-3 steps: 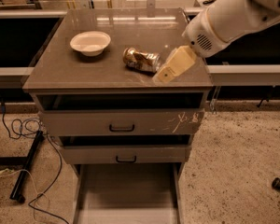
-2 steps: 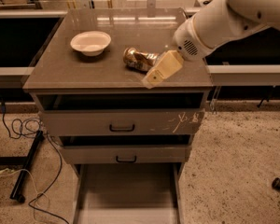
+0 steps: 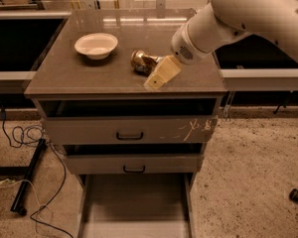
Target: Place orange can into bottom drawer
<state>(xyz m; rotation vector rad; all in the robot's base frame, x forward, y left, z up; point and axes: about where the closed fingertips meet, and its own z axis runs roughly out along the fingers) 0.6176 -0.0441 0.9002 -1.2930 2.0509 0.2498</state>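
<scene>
A grey cabinet seen from the front and above, with a flat brown desk top. On the desk the orange can, dented and shiny, lies on its side near the middle. A white bowl sits apart to its left. A white robot arm reaches in from the upper right. Its cream-coloured claw is low over the desk, right against the can's near right side. Whether the claw is open or closed cannot be told, and no grip on the can shows.

Below, two upper drawers with black handles are slightly ajar. The bottom drawer is pulled fully out, its pale floor bare.

Judged from this, only the approach is done. Grasping, lifting, carrying down and releasing the can in the drawer remain.
</scene>
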